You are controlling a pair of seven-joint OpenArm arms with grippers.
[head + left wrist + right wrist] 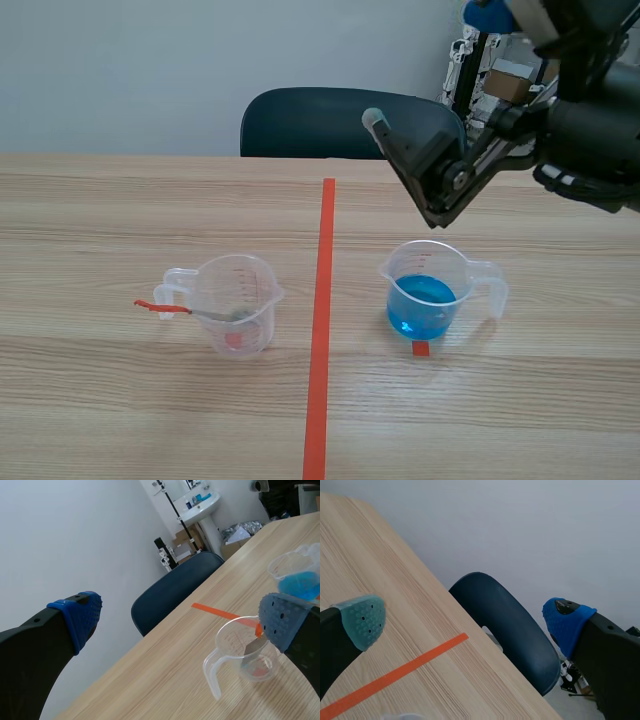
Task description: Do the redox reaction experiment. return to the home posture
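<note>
- Wooden table fills the scene view, split by an orange tape line; a dark blue chair sits at top centre.
- Right gripper hangs in the upper right, above the blue beaker, fingers spread and empty.
- Left gripper is spread too, holding nothing, with the clear beaker ahead of it.
- Blue beaker stands right of centre, part full.
- Clear beaker stands left of centre with a red-ended grey metal strip resting in it.
- Judged step: retreat to home; the right arm should pull back clear of the blue beaker's rim.
</note>
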